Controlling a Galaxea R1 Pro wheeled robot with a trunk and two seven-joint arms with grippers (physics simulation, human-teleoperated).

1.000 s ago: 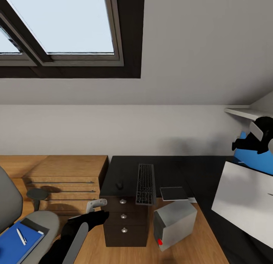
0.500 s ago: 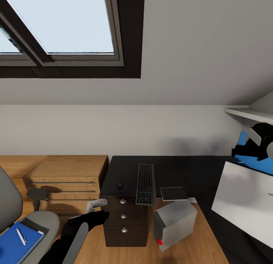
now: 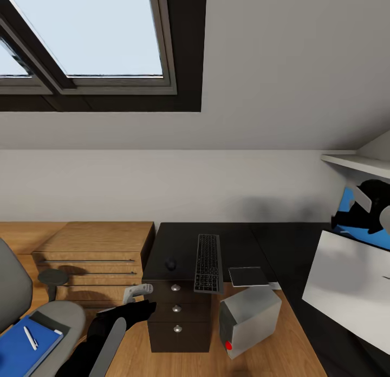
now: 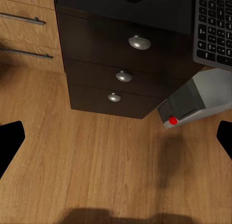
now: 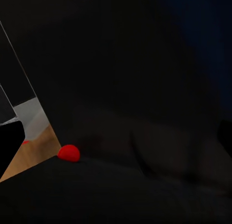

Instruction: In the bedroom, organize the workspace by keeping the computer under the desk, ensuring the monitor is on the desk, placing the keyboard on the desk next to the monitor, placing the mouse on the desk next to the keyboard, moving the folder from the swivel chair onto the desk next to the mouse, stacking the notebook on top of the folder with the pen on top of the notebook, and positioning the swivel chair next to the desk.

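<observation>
The black desk (image 3: 179, 241) carries the keyboard (image 3: 208, 263), the mouse (image 3: 170, 264) to its left and, to its right, a small dark grey rectangle with a pale edge, apparently the notebook (image 3: 248, 275). The silver computer (image 3: 249, 318) stands tilted on the floor beside the drawers (image 4: 123, 75). On the swivel chair (image 3: 59, 314) lies the blue folder (image 3: 21, 349) with the white pen (image 3: 30, 338) on it. The monitor (image 3: 346, 285) leans at the right, its red dot (image 5: 69, 153) showing. My right gripper (image 3: 346, 212) hovers open at its upper edge. My left gripper (image 4: 116, 142) hangs open above the floor.
A light wooden drawer chest (image 3: 95, 252) stands left of the desk, with the swivel chair's dark armrest (image 3: 52, 278) before it. A sloped ceiling with a skylight (image 3: 86, 36) rises over the desk. A white shelf (image 3: 355, 161) and a blue panel (image 3: 374, 228) lie behind my right arm.
My right arm has dropped slightly toward the monitor's upper edge. The monitor, the left arm and everything on the desk and chair have stayed put.
</observation>
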